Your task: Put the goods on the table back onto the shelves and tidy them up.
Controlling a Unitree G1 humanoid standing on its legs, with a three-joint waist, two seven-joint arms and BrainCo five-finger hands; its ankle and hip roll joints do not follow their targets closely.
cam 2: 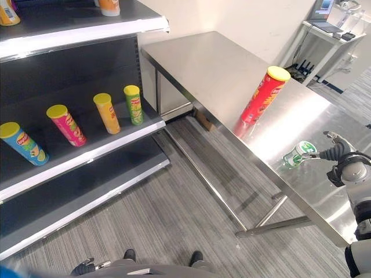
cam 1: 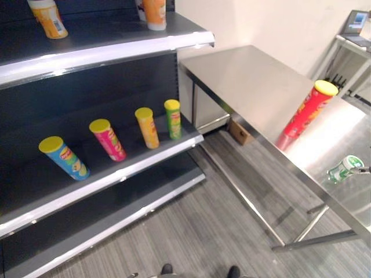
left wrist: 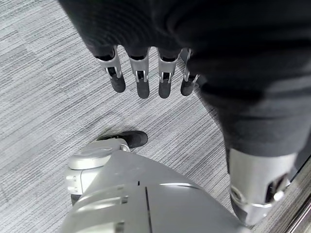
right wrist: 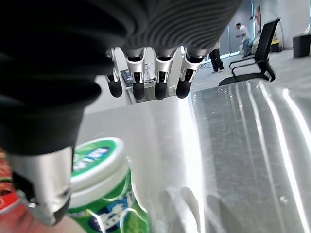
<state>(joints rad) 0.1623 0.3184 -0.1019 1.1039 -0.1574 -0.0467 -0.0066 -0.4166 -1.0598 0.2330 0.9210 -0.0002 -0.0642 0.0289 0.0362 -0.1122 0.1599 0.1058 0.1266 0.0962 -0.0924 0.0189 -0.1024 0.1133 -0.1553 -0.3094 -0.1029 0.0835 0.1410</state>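
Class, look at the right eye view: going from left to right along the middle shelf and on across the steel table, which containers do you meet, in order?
Blue tube with yellow lid → pink tube with yellow lid → orange tube with yellow lid → green tube with yellow lid → tall red tube with yellow lid on the table → green-and-white jar with white lid, beside the right hand.

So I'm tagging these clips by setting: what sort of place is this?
Probably a mock shop set up in an office or lab. Dark shelves hold snack tubes, and a steel table carries a red tube and a green tub. A desk with a laptop stands behind.
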